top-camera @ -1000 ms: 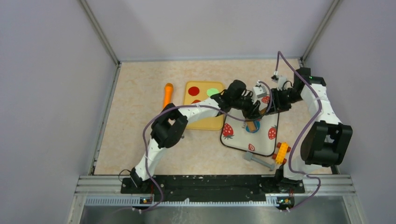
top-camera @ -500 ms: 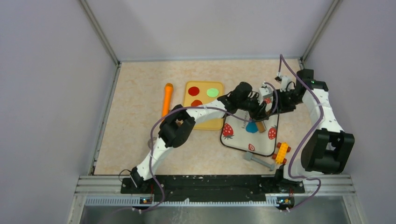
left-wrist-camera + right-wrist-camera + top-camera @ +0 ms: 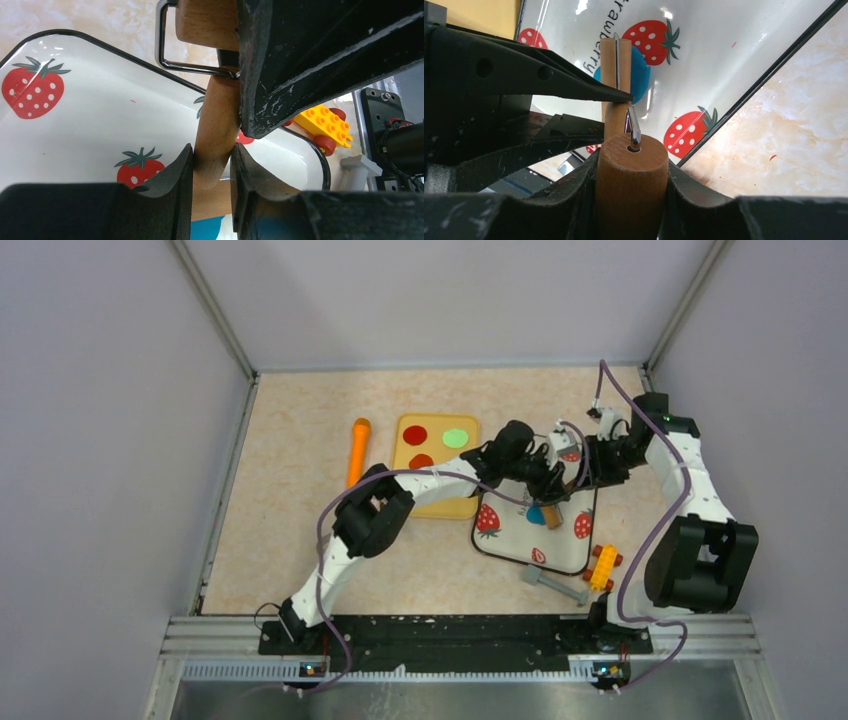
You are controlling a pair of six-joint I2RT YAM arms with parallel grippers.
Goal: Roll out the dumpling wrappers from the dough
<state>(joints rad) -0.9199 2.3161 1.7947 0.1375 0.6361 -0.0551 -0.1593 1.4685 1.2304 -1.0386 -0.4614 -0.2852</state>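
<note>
The blue dough (image 3: 535, 513) lies as a flattened patch on the white strawberry tray (image 3: 503, 541). A wooden roller (image 3: 553, 519) with a wire frame rests on it, held by both grippers. My left gripper (image 3: 211, 155) is shut on the roller's thin wooden handle (image 3: 216, 120), with the dough (image 3: 206, 227) showing just below. My right gripper (image 3: 631, 165) is shut on the roller's thick upper drum (image 3: 631, 190). Beyond it the lower drum (image 3: 616, 75) sits on the dough (image 3: 642, 70). From above, the left gripper (image 3: 543, 490) and right gripper (image 3: 584, 472) meet over the tray. No clean-edged dumpling wrappers are in view.
A yellow board (image 3: 445, 502) left of the tray carries two red discs (image 3: 414, 434) and a green disc (image 3: 456, 438). An orange tool (image 3: 358, 450) lies further left. A yellow brick toy (image 3: 603, 566) and a grey tool (image 3: 552, 585) lie near the tray's front right corner.
Both grippers have carried the roller a little to the right and nearer across the dough, so more blue shows on its left. Neither grip has changed.
</note>
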